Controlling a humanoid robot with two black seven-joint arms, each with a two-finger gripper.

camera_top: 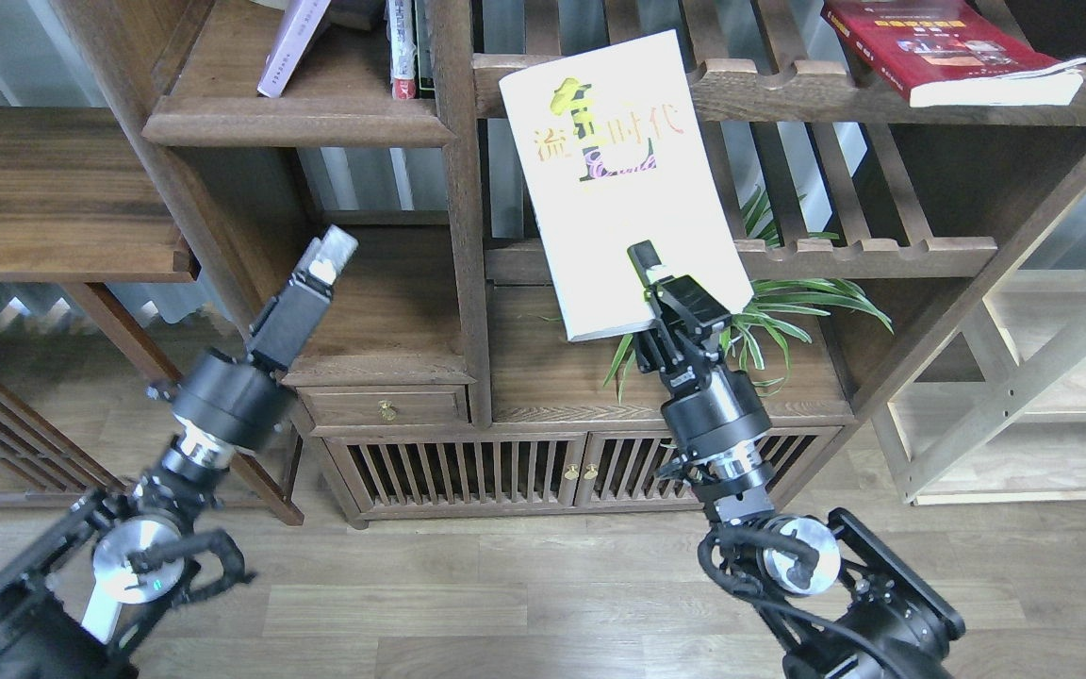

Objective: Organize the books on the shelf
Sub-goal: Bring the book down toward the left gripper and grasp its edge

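My right gripper (649, 275) is shut on the lower edge of the white book (614, 179). The book hangs tilted in front of the slatted racks, its cover facing me. The pale lavender book (290, 45) leans on the solid dark-brown shelf (298, 121) at the upper left. Flat on the upper right rack lies the dark red book (939, 45). My left gripper (328, 253) points up toward the open compartment below that shelf, holding nothing; its fingers overlap, so no gap can be made out.
Narrow upright books (406, 47) stand at the right end of the shelf against a post (463, 207). A potted spider plant (774, 316) sits behind my right wrist. A low cabinet with a drawer (387, 407) and slatted doors (468, 471) is below.
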